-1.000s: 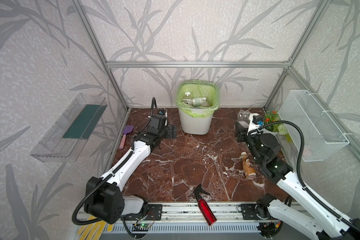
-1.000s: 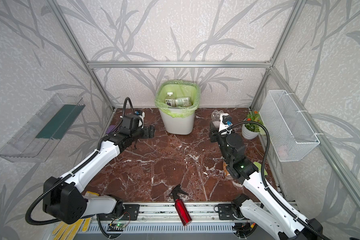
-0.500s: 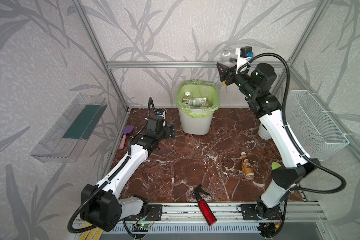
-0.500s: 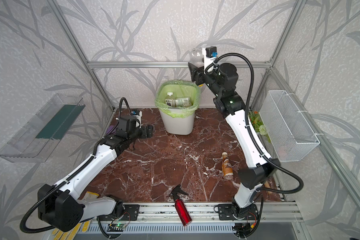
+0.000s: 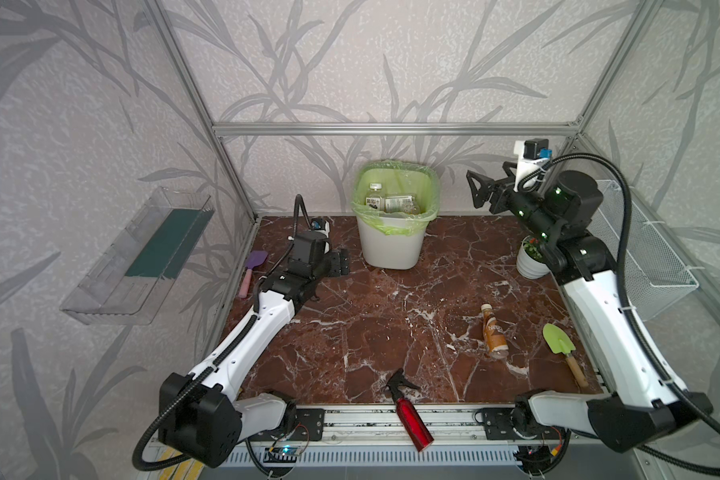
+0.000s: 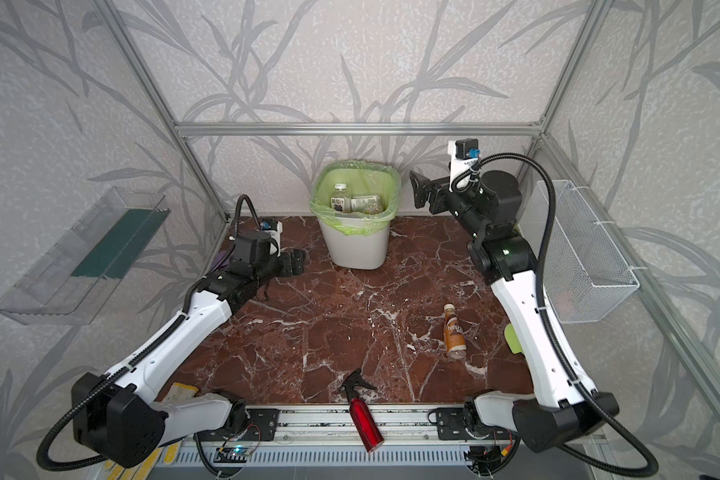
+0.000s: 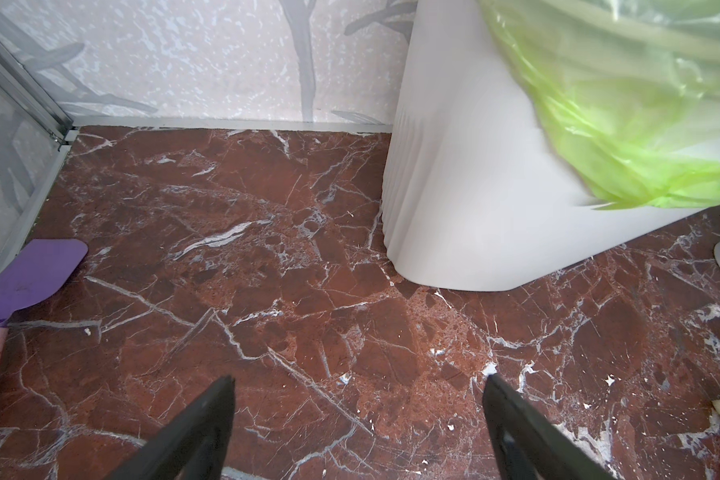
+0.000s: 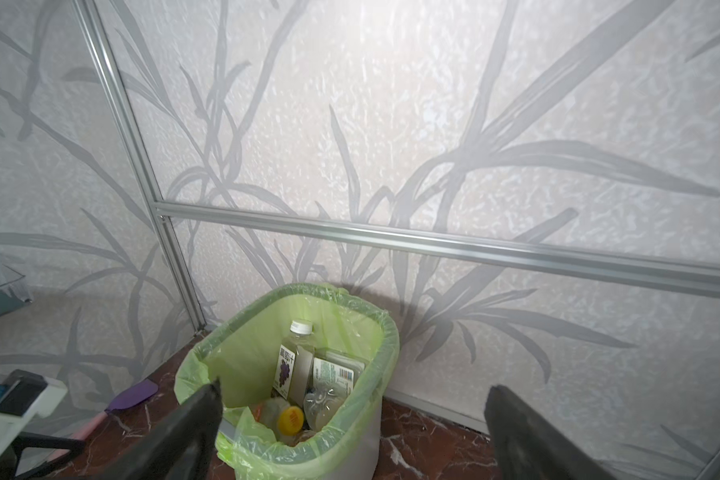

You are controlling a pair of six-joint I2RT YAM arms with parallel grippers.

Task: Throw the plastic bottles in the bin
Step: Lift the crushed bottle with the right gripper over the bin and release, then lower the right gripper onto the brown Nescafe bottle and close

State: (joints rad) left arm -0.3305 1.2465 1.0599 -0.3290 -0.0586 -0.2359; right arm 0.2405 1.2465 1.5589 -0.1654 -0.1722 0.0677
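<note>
Bottles (image 5: 391, 203) lie heaped inside the bin (image 5: 389, 249), which stands at the far middle of the marble floor against the back wall; the right wrist view shows a white-capped one upright among them and a yellow cap lower down. One brown coffee bottle (image 5: 493, 332) is not yet in. It lies on its side on the near right of the floor, cap pointing far, well apart from the bin.

The right gripper (image 5: 481, 192) hangs in the air just right of the bin's rim, jaws spread wide with nothing between them. The left gripper (image 5: 341, 264) sits low by the floor just left of the bin, jaws also spread and empty.

The step in hand looks like fetching that last bottle, and the right arm is the nearer one. To do it well, it should come down over the label with the jaws across the round body, not the cap, and close at mid-length so the bottle does not swing. A green trowel (image 5: 560, 343) lies just right of it, so the outer finger needs care. The lift should clear the green bag's rim, and the release should come over the middle of the opening. The red spray bottle (image 5: 408, 415) at the near edge stays out.
</note>
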